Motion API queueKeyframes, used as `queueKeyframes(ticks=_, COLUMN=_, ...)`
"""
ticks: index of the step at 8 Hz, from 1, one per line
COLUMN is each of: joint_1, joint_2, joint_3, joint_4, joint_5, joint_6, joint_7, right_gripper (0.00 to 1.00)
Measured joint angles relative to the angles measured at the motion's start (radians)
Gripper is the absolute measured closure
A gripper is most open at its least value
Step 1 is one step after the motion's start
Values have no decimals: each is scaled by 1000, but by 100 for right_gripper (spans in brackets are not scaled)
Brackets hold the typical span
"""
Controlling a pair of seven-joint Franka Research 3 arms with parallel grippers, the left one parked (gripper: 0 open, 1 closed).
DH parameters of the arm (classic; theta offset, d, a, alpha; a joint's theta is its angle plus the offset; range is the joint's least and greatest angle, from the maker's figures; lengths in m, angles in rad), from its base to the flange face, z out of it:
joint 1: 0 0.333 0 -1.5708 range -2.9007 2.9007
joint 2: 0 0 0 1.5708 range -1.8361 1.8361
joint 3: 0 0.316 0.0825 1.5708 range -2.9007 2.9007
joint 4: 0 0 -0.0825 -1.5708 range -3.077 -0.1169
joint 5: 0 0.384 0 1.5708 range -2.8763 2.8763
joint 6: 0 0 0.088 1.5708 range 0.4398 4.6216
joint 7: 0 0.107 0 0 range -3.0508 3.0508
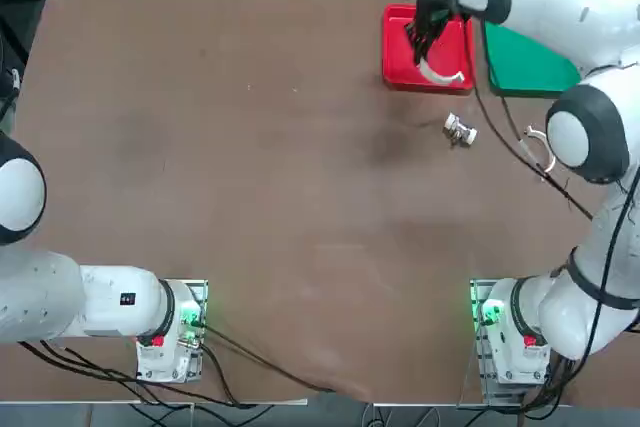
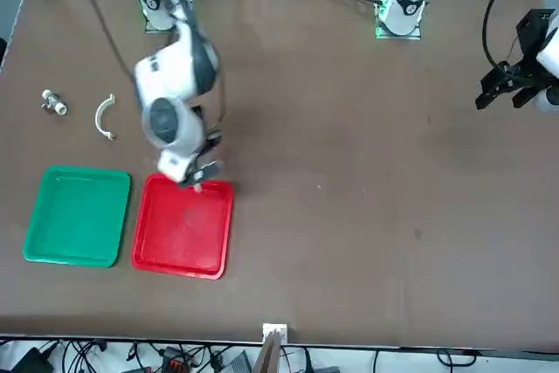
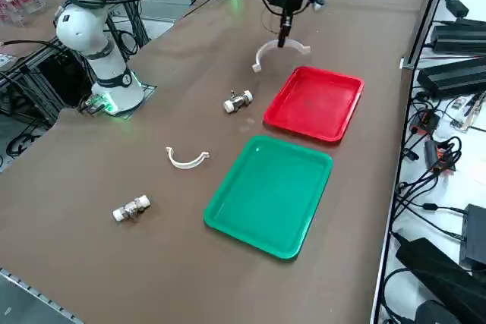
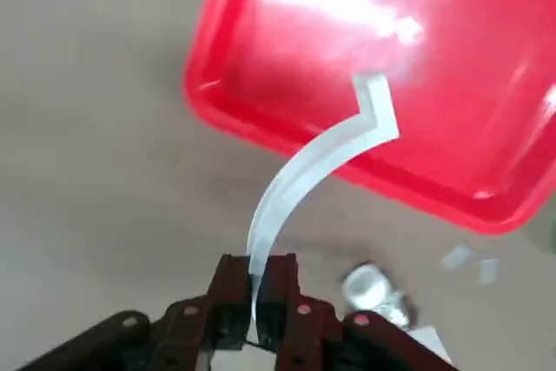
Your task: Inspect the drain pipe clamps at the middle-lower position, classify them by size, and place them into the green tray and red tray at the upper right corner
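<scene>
I had the right gripper [image 4: 254,301] in the air near the edge of the red tray [image 1: 397,65], at the far right of the table from the robot's side. Its fingers [image 4: 228,297] were pinching one white clamp [image 4: 300,182] near its middle, so the C-shaped strip hung out from the jaws with one tab reaching over the tray's rim. In the side view the held clamp [image 3: 275,51] was clear of the table, just beside the tray and not yet inside it.

Both trays looked bare: nothing lay in the red one, and nothing lay in the green tray [image 3: 267,195] next to it. So as I judged it, no clamp had been sorted yet, and the first placement was only partway done.

The second clamp [image 3: 187,159] lay flat on the table near the green tray's edge, untouched. I could not tell from these views which of the two was the larger. Two small stubby metal pieces also sat on the table, one [image 3: 238,101] between the clamp on the table and the red tray, the other [image 3: 131,209] further off.

What remained, in my view: carry the held clamp over the tray and let go, then fetch the other clamp for the remaining tray.
</scene>
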Motion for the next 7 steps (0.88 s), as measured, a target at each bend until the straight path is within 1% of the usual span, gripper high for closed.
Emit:
queueKeyframes(ticks=1, joint_1=-45, joint_2=54, joint_3=0, joint_4=47, joint_5=0, joint_6=29, joint_7=-17, right_gripper=93)
queueKeyframes(ticks=2, joint_1=-72, joint_2=132, joint_3=1, joint_4=113, joint_5=0, joint_6=60, joint_7=-21, right_gripper=93)
queueKeyframes(ticks=4, joint_1=-87, joint_2=296, joint_3=1, joint_4=255, joint_5=0, joint_6=104, joint_7=-21, right_gripper=93)
queueKeyframes(ticks=5, joint_1=-86, joint_2=353, joint_3=2, joint_4=296, joint_5=0, joint_6=127, joint_7=-21, right_gripper=93)
queueKeyframes(ticks=6, joint_1=-89, joint_2=388, joint_3=1, joint_4=316, joint_5=0, joint_6=159, joint_7=-19, right_gripper=93)
queueKeyframes(ticks=7, joint_1=-97, joint_2=405, joint_3=1, joint_4=324, joint_5=0, joint_6=198, joint_7=-19, right_gripper=79)
